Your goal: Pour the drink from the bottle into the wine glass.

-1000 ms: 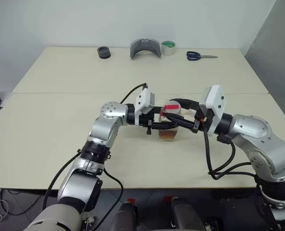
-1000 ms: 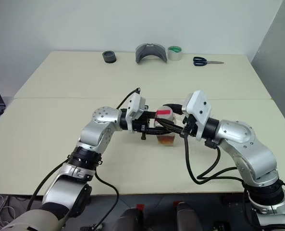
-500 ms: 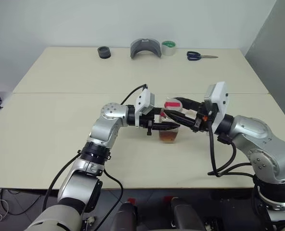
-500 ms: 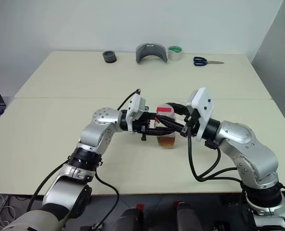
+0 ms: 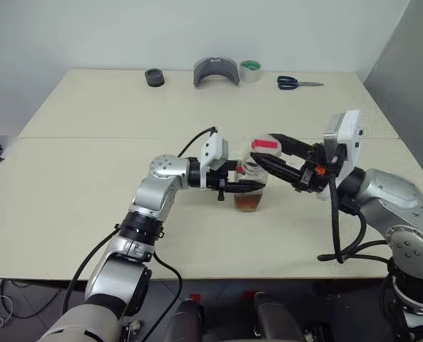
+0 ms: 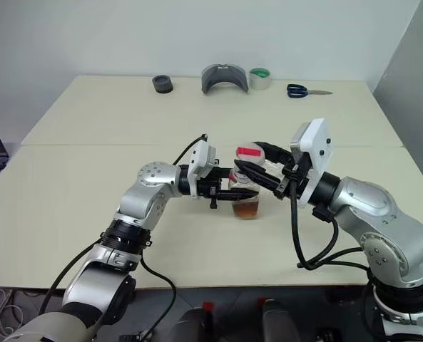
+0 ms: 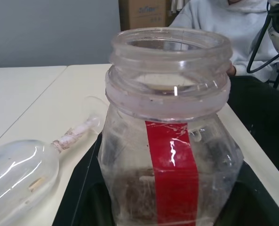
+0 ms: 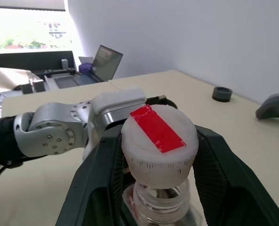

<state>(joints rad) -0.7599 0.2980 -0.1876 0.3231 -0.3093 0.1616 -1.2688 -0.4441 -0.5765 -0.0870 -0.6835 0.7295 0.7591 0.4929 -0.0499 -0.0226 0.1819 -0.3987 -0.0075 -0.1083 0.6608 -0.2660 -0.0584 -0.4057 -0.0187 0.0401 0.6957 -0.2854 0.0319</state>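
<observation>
Bottle upright on counter, near front middle, tea-coloured drink low inside. Cap off, clear of open neck, just above it. Left pincer clamped on bottle body. Right pincer clamped on cap. Wine glass lying on side just beside bottle, empty. Left to do: stand glass, pour.
</observation>
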